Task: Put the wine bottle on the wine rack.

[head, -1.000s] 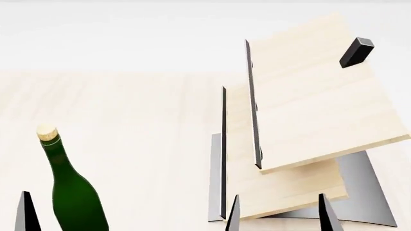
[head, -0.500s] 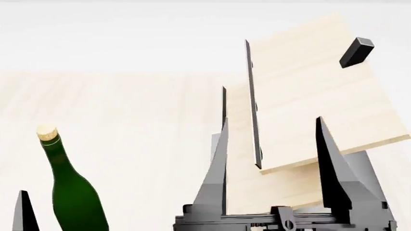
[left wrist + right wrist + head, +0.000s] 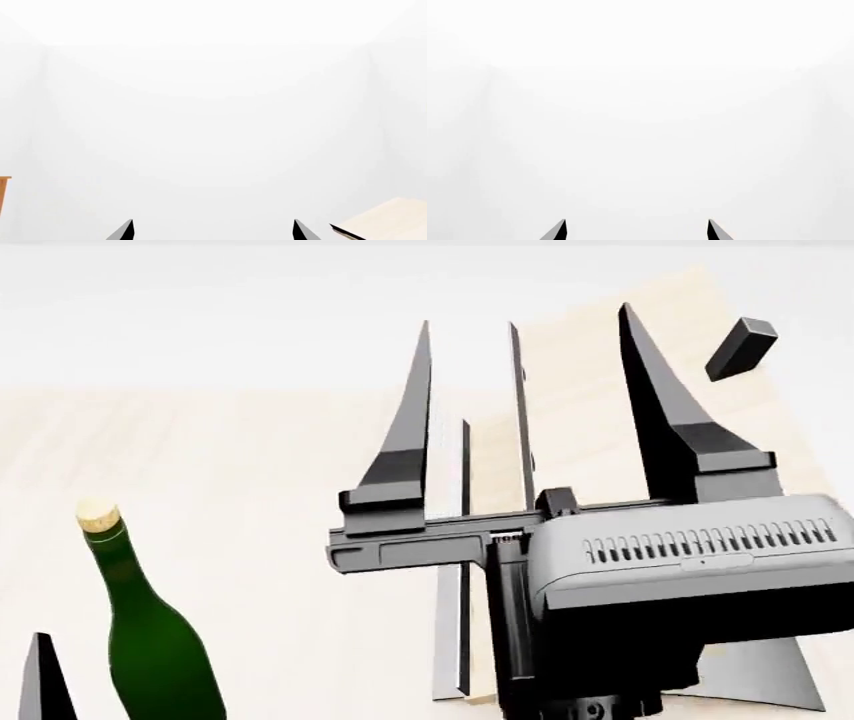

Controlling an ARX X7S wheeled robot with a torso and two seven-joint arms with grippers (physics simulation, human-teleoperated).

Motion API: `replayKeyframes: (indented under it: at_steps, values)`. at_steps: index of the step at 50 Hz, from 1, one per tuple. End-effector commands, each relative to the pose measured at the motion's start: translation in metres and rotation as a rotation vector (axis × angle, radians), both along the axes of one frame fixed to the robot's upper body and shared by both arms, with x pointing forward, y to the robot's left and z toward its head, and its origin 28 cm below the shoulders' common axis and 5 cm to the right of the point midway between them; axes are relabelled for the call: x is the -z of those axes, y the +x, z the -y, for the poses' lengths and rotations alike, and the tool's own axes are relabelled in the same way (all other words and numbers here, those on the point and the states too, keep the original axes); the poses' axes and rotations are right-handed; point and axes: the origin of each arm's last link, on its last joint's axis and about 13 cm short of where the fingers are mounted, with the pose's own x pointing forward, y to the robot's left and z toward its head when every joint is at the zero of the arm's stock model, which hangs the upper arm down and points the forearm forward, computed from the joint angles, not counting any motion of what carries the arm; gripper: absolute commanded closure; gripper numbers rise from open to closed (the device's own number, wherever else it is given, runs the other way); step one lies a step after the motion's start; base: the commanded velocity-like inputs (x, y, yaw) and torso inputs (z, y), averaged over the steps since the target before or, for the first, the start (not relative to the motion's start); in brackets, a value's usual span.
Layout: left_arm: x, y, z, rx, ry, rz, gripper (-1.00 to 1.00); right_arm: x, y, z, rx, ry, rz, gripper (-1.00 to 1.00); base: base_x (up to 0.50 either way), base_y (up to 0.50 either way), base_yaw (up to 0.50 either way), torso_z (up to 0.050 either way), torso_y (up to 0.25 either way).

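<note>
The wine bottle (image 3: 154,640), dark green with a pale cork, stands upright on the table at the head view's lower left. The wine rack (image 3: 781,430) stands to its right, with slanted light boards, a black peg (image 3: 741,348) and a grey base (image 3: 771,680). My right gripper (image 3: 523,318) is raised in front of the rack, open, with nothing between its fingers; its wrist view shows the right gripper (image 3: 636,221) facing only white. My left gripper (image 3: 213,221) is open and empty. One of its fingertips (image 3: 40,685) shows just left of the bottle, apart from it.
The pale wood table (image 3: 240,460) stretches back to a white wall. A corner of a light board (image 3: 390,222) shows in the left wrist view, and a sliver of a brown thing (image 3: 3,192) at its edge.
My right gripper has risen from the head view's bottom edge to in front of the rack, still open. The bottle and the left fingertip have stayed put.
</note>
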Motion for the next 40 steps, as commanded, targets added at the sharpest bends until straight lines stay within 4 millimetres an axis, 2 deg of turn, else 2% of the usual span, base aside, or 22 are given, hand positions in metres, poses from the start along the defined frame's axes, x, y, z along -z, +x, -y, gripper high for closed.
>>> replayKeyframes:
  at_steps: [1,2,7,15,20,22,27,40]
  values:
    - [0.0,0.0,0.0,-0.001,0.0,-0.001,-1.0,-0.011,0.02,0.002,-0.064,-0.108,-0.086,-1.0,0.0,0.0,0.0,0.0,0.0]
    - [0.0,0.0,0.0,0.0,0.0,-0.001,-1.0,-0.012,0.022,0.004,-0.102,-0.123,-0.141,-1.0,0.0,0.0,0.0,0.0,0.0]
    - [0.0,0.0,-0.001,-0.004,-0.001,0.001,-1.0,-0.017,0.029,0.005,-0.144,-0.192,-0.183,-1.0,0.0,0.0,0.0,0.0,0.0]
    - [-0.001,0.0,-0.001,-0.003,-0.003,0.004,-1.0,-0.025,0.037,0.006,-0.433,-0.284,-0.325,-1.0,0.0,0.0,0.0,0.0,0.0]
    - [-0.001,0.0,-0.001,-0.004,-0.004,0.004,-1.0,-0.031,0.048,0.004,-0.555,-0.228,-0.461,-1.0,0.0,0.0,0.0,0.0,0.0]
    - [-0.001,0.0,-0.001,-0.004,-0.005,0.004,-1.0,-0.033,0.051,0.004,-0.546,-0.229,-0.475,-1.0,0.0,0.0,0.0,0.0,0.0]
    - [-0.002,-0.001,-0.001,-0.006,-0.008,0.008,-1.0,-0.039,0.059,0.004,-0.665,-0.15,-0.657,-1.0,0.0,0.0,0.0,0.0,0.0]
    - [-0.001,0.0,-0.002,-0.007,-0.01,0.006,-1.0,-0.04,0.066,0.002,-0.839,-0.159,-0.795,-1.0,0.0,0.0,0.0,0.0,0.0]
